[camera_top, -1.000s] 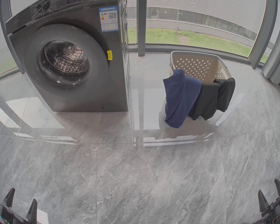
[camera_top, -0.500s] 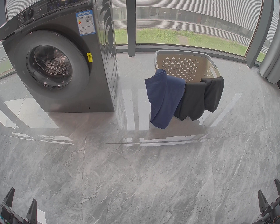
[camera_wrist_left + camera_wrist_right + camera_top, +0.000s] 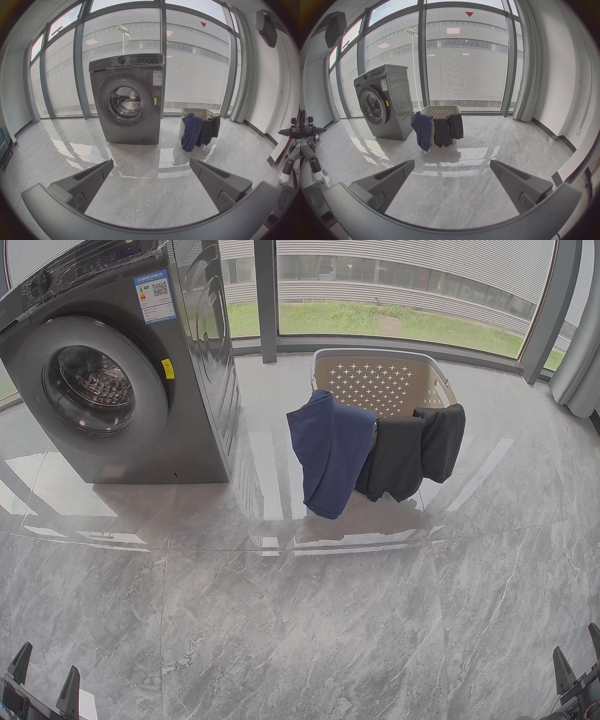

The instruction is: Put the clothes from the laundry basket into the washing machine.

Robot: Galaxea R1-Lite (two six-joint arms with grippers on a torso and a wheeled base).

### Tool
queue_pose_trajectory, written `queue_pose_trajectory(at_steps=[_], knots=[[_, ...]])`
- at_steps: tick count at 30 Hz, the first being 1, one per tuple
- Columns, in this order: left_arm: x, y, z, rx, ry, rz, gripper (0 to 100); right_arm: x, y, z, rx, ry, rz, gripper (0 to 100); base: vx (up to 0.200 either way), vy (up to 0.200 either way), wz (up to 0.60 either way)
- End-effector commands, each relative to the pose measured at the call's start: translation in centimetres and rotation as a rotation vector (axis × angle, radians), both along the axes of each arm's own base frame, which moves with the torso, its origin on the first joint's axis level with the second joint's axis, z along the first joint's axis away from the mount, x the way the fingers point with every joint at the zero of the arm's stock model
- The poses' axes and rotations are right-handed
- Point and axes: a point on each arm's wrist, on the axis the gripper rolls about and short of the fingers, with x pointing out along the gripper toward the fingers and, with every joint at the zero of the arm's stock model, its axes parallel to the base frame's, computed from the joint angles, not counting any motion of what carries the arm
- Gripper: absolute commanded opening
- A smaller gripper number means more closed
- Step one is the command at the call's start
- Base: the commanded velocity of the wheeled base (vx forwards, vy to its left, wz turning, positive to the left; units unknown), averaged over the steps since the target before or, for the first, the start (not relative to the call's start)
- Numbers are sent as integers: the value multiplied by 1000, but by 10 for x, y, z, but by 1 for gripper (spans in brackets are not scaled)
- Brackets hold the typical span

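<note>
Glossy grey marble floor (image 3: 300,627) ran to a window wall (image 3: 400,302); left gripper (image 3: 45,671) sat bottom left, spread wide and empty, washing machine (image 3: 119,384) upper left, laundry basket (image 3: 375,380) top centre with a blue garment (image 3: 331,452) and two dark garments (image 3: 394,459) draped over its near rim, curtain (image 3: 578,377) upper right, right gripper (image 3: 578,655) bottom right, equally wide and empty. Wrist views gave the full-height panes and the building outside, head view the basket's star-punched inner wall. Versus 1 s ago the head camera had swung right: washing machine and laundry basket sat further left in frame.
</note>
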Motion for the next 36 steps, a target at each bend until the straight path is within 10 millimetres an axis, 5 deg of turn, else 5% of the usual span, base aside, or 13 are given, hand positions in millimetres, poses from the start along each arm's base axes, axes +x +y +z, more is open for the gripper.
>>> queue_pose_trajectory(at_steps=[1, 7, 19, 36], knots=[[0, 0, -5, -1, 2, 1, 100, 0, 0, -5, -1, 0, 2, 100, 0, -200, 0], [0, 0, -5, -1, 2, 1, 100, 0, 0, -5, -1, 0, 2, 100, 0, -200, 0], [0, 0, -5, -3, 2, 0, 100, 0, 0, -5, 1, 0, 2, 100, 0, 0, 0], [0, 0, -5, -3, 2, 0, 100, 0, 0, -5, 1, 0, 2, 100, 141, 0, 0]])
